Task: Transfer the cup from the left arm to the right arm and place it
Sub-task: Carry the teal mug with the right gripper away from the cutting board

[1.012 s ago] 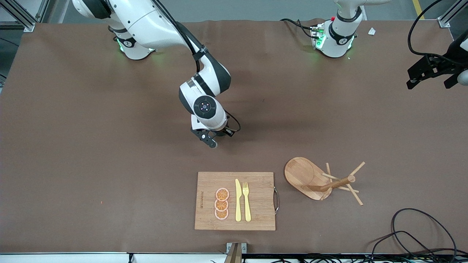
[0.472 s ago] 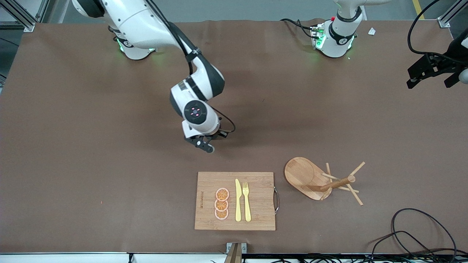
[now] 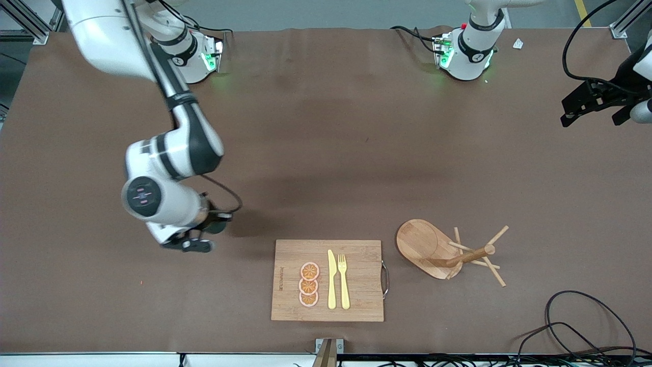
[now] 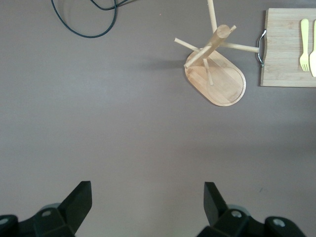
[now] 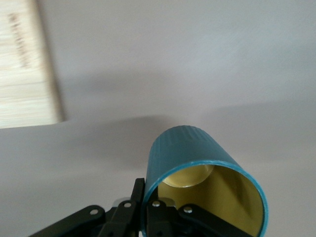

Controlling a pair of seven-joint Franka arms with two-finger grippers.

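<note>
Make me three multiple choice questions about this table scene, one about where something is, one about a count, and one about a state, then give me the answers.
1. Where is the cup?
A. Held in the right end effector
B. On the cutting board
C. Hanging on the mug tree

2. How many orange slices lie on the cutting board?
A. One
B. Three
C. Five

3. What is the left end effector doing?
A. Gripping the fork
B. Shut on nothing
C. Open, holding nothing

Answers:
1 A, the right wrist view shows the fingers clamped on the teal rim.
2 B, three lie in a row beside the knife.
3 C, its fingers stand wide apart over bare table.
</note>
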